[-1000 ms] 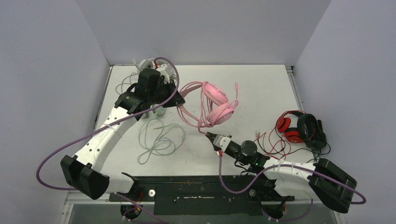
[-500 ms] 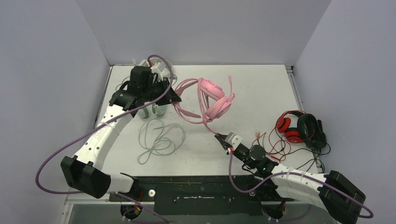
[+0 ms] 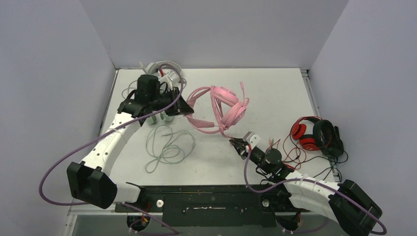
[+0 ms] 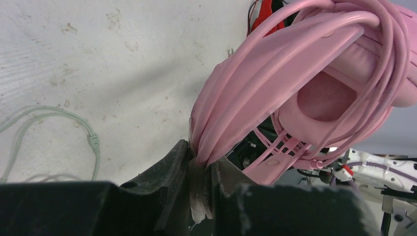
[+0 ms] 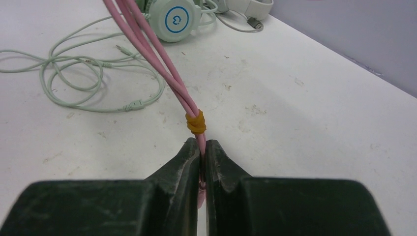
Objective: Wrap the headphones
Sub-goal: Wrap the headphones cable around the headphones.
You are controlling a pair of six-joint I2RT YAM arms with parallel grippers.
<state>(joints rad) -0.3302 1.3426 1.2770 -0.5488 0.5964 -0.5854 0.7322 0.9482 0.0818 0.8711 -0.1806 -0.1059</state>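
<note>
The pink headset (image 3: 228, 105) hangs above the table's middle with its pink cable (image 3: 201, 123) looped round it. My left gripper (image 3: 188, 106) is shut on its headband and cable loops, and the left wrist view shows the pink headband (image 4: 275, 78) pinched between the jaws. My right gripper (image 3: 238, 144) is shut on the cable's end (image 5: 198, 142), just below a yellow band (image 5: 195, 122). The mint green headset (image 3: 166, 116) lies under my left arm, with its cable (image 3: 167, 145) loose in front. The grey-white headset (image 3: 164, 68) sits at the back left corner.
A red and black headset (image 3: 314, 135) with tangled red and black wires lies at the right edge. Walls close in the table on the left, back and right. The mint cup (image 5: 174, 17) and white headset (image 5: 246, 7) show far off in the right wrist view.
My right gripper has moved right with the pink cable end, drawing the cable taut. My left gripper has shifted slightly, and the pink headset has turned in its hold.
</note>
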